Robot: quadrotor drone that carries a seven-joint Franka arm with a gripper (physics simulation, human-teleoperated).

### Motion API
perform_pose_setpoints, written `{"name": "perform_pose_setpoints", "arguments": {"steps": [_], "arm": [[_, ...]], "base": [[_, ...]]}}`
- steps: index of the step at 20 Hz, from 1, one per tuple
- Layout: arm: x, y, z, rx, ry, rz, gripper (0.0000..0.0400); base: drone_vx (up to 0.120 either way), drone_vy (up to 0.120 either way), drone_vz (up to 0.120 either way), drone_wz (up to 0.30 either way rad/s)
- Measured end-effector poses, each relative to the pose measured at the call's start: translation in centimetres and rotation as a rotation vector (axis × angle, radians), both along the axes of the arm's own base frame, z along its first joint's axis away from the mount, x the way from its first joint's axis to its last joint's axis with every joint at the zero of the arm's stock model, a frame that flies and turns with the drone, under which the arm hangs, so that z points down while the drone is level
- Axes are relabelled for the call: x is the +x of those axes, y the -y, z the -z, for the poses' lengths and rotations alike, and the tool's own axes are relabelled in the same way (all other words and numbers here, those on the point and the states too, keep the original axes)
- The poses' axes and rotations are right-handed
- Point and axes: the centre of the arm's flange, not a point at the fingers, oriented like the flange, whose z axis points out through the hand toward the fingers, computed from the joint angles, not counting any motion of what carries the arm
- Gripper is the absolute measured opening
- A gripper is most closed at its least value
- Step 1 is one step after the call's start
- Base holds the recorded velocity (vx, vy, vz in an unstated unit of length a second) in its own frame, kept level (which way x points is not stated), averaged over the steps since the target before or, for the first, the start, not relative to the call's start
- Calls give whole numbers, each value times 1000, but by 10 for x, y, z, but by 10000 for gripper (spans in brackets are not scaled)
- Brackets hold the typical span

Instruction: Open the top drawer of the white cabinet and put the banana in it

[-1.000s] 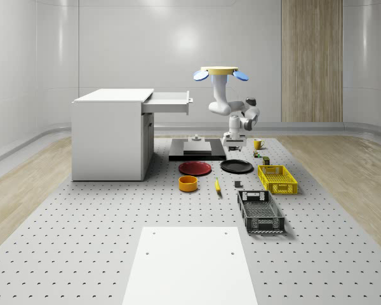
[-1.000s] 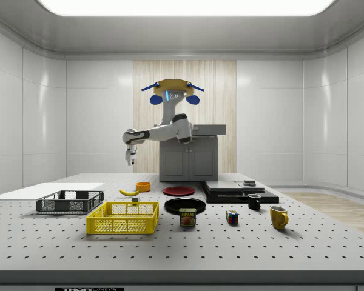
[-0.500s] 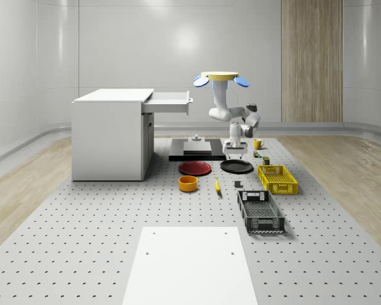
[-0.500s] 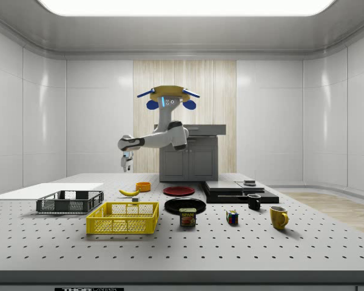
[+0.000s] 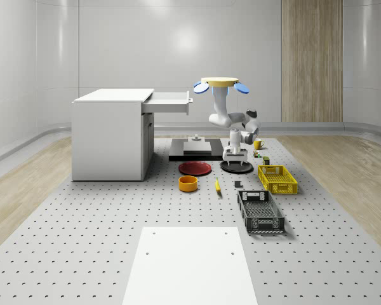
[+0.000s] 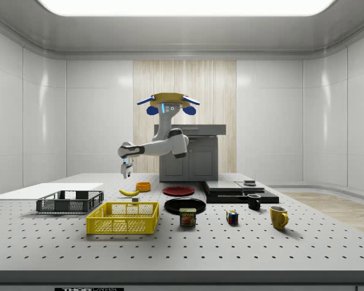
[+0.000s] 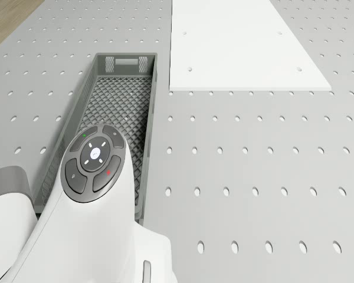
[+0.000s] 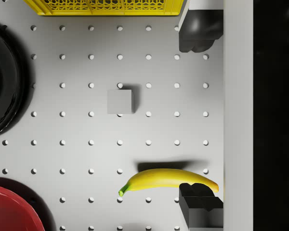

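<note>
The white cabinet point(image 5: 111, 135) already has its top drawer point(image 5: 169, 103) pulled out toward the whole-scene view's right, so the opening step looks done and the fetch is in hand. The yellow-bodied quadrotor drone point(image 5: 220, 83) hovers above the perforated table point(image 5: 82, 235), over the black round plate point(image 5: 237, 166), with its white arm bent downward so that the two-finger gripper point(image 6: 126, 173) hangs pointed at the tabletop, apparently to line up a top-down grasp. Its dark fingers point(image 8: 198, 204) stand wide apart and hold nothing. The curved yellow banana point(image 8: 168, 179) lies flat on the table below, apart from the gripper, between the small grey cube point(image 8: 120, 101) and the red round plate point(image 8: 12, 209).
</note>
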Motion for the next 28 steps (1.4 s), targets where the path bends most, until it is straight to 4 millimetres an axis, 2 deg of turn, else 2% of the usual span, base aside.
{"name": "perform_pose_setpoints", "arguments": {"steps": [4, 10, 14, 19, 26, 28], "arm": [[0, -9, 0, 0, 0, 0, 400], [0, -34, -2, 0, 0, 0, 400], [0, -49, -14, 0, 0, 0, 400], [0, -57, -36, 0, 0, 0, 400], [0, -63, -53, 0, 0, 0, 400], [0, -68, -55, 0, 1, 0, 400]], "base": [[0, 0, -50, 0], [0, 0, 0, 0], [0, 0, 0, 0], [0, 0, 0, 0], [0, 0, -120, 0], [0, 0, 0, 0]]}}
